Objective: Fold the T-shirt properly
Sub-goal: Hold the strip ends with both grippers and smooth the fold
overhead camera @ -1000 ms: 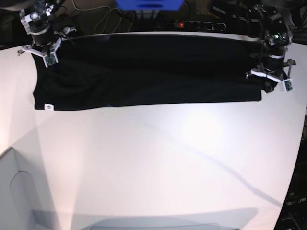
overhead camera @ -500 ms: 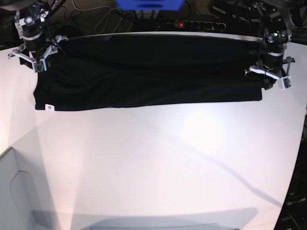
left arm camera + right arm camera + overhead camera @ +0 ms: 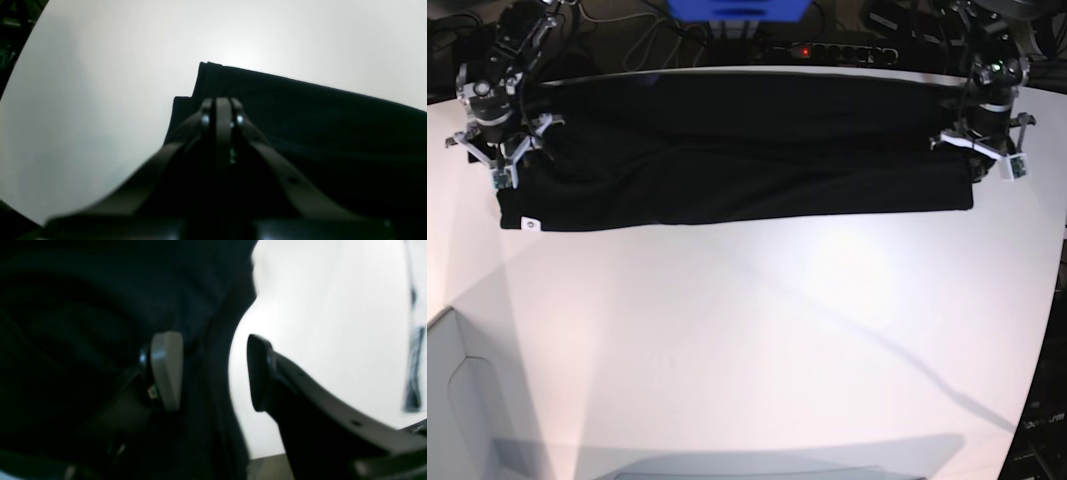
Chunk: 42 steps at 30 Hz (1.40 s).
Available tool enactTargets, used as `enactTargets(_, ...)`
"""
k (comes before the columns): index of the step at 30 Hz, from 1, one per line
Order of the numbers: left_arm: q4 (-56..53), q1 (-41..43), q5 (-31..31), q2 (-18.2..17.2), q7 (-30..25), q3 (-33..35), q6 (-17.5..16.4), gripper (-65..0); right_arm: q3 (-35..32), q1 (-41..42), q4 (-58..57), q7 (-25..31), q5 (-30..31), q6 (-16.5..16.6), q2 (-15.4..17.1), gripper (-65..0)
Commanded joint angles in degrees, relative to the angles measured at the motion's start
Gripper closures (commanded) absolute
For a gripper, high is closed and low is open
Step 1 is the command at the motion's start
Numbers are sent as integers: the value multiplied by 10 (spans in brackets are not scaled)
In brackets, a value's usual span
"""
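T-shirt [image 3: 737, 150] folded along worktop [image 3: 757, 340] far edge; left gripper [image 3: 220, 111] jaws pressed together, right gripper [image 3: 213, 373] jaws wide.

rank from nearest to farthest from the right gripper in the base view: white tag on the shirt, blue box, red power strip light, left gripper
From the right gripper:
1. white tag, just below it on the T-shirt.
2. blue box, top centre.
3. red light, beyond the box.
4. left gripper, opposite end.

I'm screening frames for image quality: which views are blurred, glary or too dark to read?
Base view: sharp, a mild hotspot on the table, T-shirt near featureless black. Left wrist view: left gripper soft, glare beyond the hem. Right wrist view: heavily blurred, right gripper fingers smeared, table blown out.
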Motion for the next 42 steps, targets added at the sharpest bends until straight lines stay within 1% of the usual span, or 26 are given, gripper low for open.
enactTargets(1,9,1,-2,-7,-12,-4,0,0,-6,2,1,14,7,1,6,-314)
enactTargets(4,9,1,-2,-6,-12,-4,0,0,-7,14,-27,14,7,1,14,-314)
enactTargets(7,9,1,-2,-6,-12,-4,0,0,-5,28,-56,14,7,1,15,-314)
enactTargets(9,9,1,-2,-6,-12,-4,0,0,-7,32,-64,14,8,1,24,-314)
enactTargets(12,9,1,-2,-6,-12,-4,0,0,-7,35,-71,14,9,1,27,-311)
enactTargets(14,9,1,-2,-6,-12,-4,0,0,-7,47,-71,14,7,1,27,-294)
enactTargets(17,9,1,0,-6,-12,-4,0,0,-7,53,-71,14,7,1,27,-229)
enactTargets(22,9,1,1,-6,-12,-4,0,0,-6,71,-77,14,6,1,27,-77)
enactTargets(24,9,1,1,-6,-12,-4,0,0,-7,75,-77,14,6,1,36,-14)
enactTargets(25,9,1,1,-6,-12,-4,0,0,-7,77,-76,14,6,1,39,0)
enactTargets(28,9,1,1,-6,-12,-4,0,0,-3,79,-73,13,6,1,45,0)
enactTargets(31,9,1,1,-5,-12,-4,0,0,-3,78,-58,12,6,1,60,0)
enactTargets(35,10,2,2,9,-12,-7,0,0,-2,66,-33,9,6,1,62,0)
enactTargets(42,15,24,2,10,-12,-7,0,0,-2,7,28,12,6,1,61,0)
